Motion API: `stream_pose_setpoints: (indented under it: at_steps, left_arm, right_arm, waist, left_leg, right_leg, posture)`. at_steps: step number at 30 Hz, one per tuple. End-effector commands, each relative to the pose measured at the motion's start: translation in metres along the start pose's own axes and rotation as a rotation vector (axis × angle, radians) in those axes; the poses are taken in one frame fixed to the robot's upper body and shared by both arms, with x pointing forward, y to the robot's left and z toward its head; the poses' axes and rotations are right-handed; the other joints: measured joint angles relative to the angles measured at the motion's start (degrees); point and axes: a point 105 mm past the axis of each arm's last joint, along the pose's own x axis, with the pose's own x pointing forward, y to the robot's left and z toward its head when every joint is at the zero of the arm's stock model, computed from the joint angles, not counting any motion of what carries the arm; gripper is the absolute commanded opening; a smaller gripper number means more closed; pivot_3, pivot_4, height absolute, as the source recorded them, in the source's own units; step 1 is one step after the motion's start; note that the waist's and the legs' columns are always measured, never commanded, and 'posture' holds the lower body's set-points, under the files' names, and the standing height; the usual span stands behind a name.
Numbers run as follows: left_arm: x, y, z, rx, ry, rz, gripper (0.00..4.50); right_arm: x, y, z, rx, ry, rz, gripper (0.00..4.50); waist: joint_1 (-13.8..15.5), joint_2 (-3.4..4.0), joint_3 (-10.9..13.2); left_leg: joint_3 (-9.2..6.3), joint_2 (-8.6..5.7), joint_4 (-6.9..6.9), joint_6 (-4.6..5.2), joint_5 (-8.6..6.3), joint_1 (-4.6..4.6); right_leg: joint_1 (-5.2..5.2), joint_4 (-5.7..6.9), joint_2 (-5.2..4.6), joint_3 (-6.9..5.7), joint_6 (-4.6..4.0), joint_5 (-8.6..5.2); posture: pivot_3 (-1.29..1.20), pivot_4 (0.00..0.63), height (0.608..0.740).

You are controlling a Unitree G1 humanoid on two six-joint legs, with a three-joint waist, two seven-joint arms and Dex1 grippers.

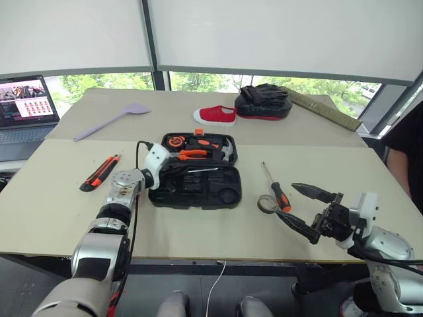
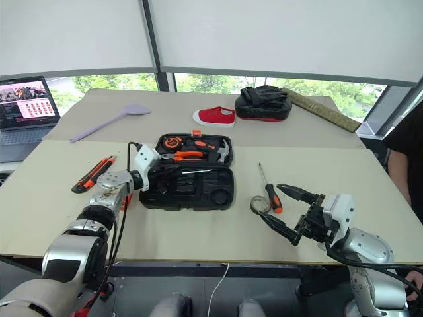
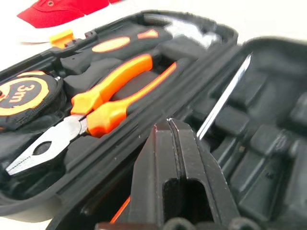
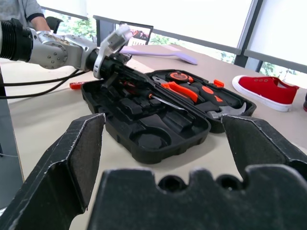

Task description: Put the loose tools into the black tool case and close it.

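From my head, the black tool case (image 1: 195,170) lies open mid-table, my left gripper (image 1: 165,173) shut over its near half, my right gripper (image 1: 305,210) gaping empty near the screwdriver (image 1: 276,188) and tape roll (image 1: 267,204); the utility knife (image 1: 100,172) lies left. At my left wrist, closed fingers (image 3: 180,158) hover over a thin screwdriver shaft (image 3: 223,97), nothing visibly held. These tools look light, stiff and slick-shafted, best pinched by their handles, on a flat beige table (image 4: 297,120) beside windows.
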Motion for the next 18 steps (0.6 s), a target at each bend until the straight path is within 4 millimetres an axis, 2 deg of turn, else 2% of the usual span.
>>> stream_pose_setpoints:
  at_steps: [1,8,10,14,18]
  left_arm:
    - [0.001,0.002,0.023,-0.011,-0.087,-0.024,0.01]
    - [0.02,-0.02,0.009,-0.088,-0.023,-0.1,0.01]
    - [0.022,-0.02,0.004,-0.094,0.022,-0.087,0.01]
    - [0.019,-0.013,-0.021,-0.127,0.183,-0.01,0.01]
    - [0.015,-0.011,-0.031,-0.133,0.25,0.008,0.01]
  right_arm:
    - [-0.002,-0.002,0.012,-0.034,-0.037,-0.012,4.5]
    - [0.001,-0.003,0.014,-0.04,-0.048,-0.011,4.5]
    - [0.001,-0.003,0.014,-0.039,-0.047,-0.008,4.5]
    - [0.001,-0.001,0.014,-0.036,-0.046,-0.005,4.5]
    - [-0.001,-0.002,0.014,-0.036,-0.042,-0.009,4.5]
  waist:
    - [0.0,-0.01,0.0]
    - [0.1,-0.06,0.0]
    - [0.0,-0.07,0.0]
    - [-0.1,-0.08,0.0]
    - [-0.2,-0.08,0.0]
  left_leg:
    - [0.0,0.0,-0.01,0.0,0.0,0.0]
    - [0.0,-0.04,0.0,0.0,0.0,-0.02]
    - [0.0,-0.03,0.0,0.0,0.0,-0.02]
    - [-0.03,-0.01,-0.02,0.0,0.0,-0.02]
    - [-0.03,0.0,-0.02,0.0,0.0,0.17]
  right_leg:
    - [0.0,0.0,0.0,0.0,0.0,0.0]
    - [0.02,-0.04,-0.02,0.0,0.12,-0.06]
    - [0.0,-0.04,-0.01,0.0,0.11,-0.06]
    - [-0.02,-0.02,0.02,0.0,0.12,-0.08]
    - [0.13,-0.01,0.02,0.01,0.33,-0.2]
  posture:
    - [0.0,0.15,0.74]
    - [0.0,0.15,0.74]
    - [0.0,0.15,0.74]
    - [0.0,0.15,0.74]
    - [0.0,0.15,0.74]
